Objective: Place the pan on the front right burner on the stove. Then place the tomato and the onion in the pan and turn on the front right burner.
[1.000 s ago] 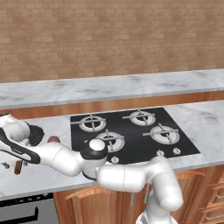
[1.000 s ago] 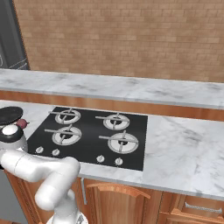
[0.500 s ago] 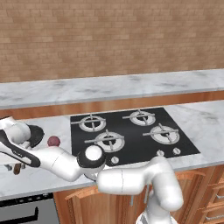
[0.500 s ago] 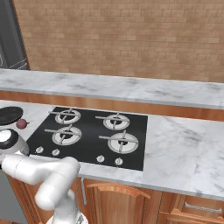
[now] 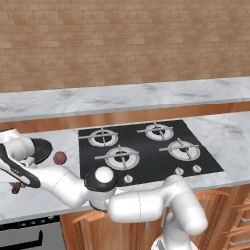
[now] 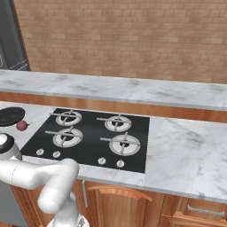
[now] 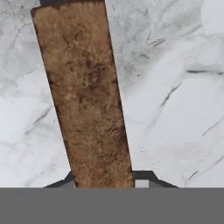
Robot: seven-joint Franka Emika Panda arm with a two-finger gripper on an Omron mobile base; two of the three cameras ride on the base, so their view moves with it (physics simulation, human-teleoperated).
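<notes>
The black pan (image 5: 43, 148) lies on the marble counter left of the stove (image 5: 146, 151), partly behind my white hand; it also shows as a dark disc (image 6: 9, 115). Its brown wooden handle (image 7: 87, 100) runs straight up from between my fingertips. My gripper (image 7: 105, 181) sits low at the handle's end (image 5: 15, 187), and both pads press against the handle's sides. The maroon onion (image 5: 60, 157) rests on the counter between pan and stove, also seen beside the pan (image 6: 22, 125). The front right burner (image 5: 183, 148) stands bare. The tomato is hidden.
White knobs (image 5: 179, 171) line the cooktop's front edge. The four burners look alike. My arm's elbow (image 5: 102, 178) hangs in front of the counter edge. A raised marble ledge (image 5: 127, 97) and a brick wall run behind.
The fingers have drawn in from wide open onto the pan's handle. The hand stays low at the counter's left; the pan has shifted slightly, and the onion has not moved.
</notes>
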